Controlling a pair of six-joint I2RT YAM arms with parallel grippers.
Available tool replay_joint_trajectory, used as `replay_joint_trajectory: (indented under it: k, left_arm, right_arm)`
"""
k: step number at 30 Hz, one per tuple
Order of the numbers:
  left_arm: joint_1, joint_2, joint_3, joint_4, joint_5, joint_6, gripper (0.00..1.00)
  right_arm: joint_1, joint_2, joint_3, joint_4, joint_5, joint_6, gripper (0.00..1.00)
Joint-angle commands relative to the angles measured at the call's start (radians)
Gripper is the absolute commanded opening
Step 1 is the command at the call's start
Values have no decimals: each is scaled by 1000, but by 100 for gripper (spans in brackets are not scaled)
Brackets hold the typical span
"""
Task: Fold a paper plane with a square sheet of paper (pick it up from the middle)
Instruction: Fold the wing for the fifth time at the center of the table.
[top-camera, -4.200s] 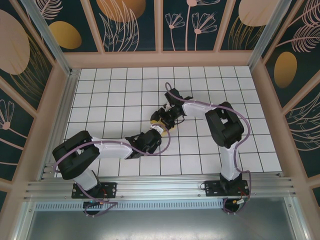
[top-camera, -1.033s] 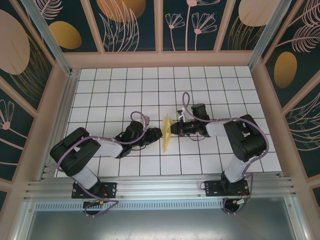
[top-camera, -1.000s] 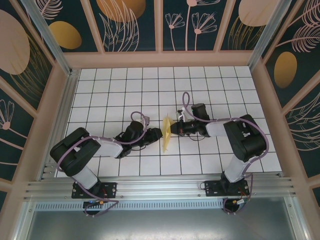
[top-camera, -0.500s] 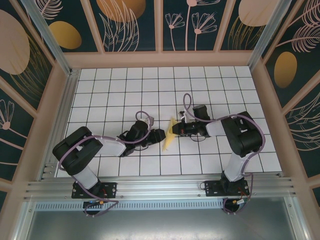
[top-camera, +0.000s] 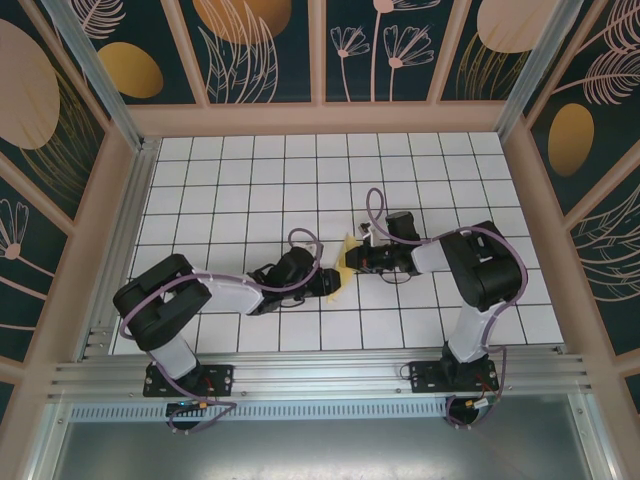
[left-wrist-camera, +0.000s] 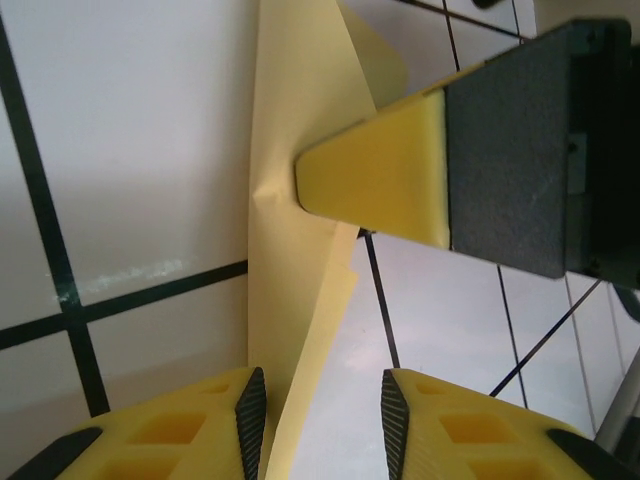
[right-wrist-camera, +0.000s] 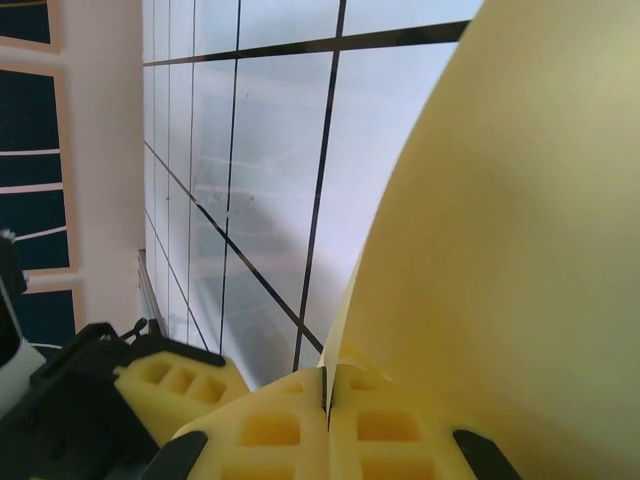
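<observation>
Working over the tiled table (top-camera: 200, 180), mid-floor between both arms; holding the half-folded paper plane (left-wrist-camera: 290, 150) up on edge, probably to leave its crease reachable from either side; clamped in the right gripper (right-wrist-camera: 328, 385), pads closed flat on the paper to steady it; straddled at its free lower edge by the left gripper (left-wrist-camera: 323, 400), jaws parted and not yet pinching, seemingly poised to press the next fold.

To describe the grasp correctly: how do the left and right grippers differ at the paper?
The right gripper is shut on the paper; the left gripper is open, the paper's edge passing between its fingers. From above, the right gripper meets the paper from the right, the left gripper from the left. Both have yellow fingers.
</observation>
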Motion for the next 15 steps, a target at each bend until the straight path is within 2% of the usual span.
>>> replay_joint_trajectory:
  k: [1, 6, 15]
  left_arm:
    - [-14, 8, 49, -136, -81, 80, 38]
    - [-26, 39, 96, -233, -129, 120, 37]
    - [-53, 84, 140, -273, -148, 134, 27]
  right_arm:
    - [-9, 19, -12, 38, 7, 9, 1]
    - [-12, 23, -18, 54, 0, 19, 1]
    - [-25, 6, -27, 79, -16, 37, 1]
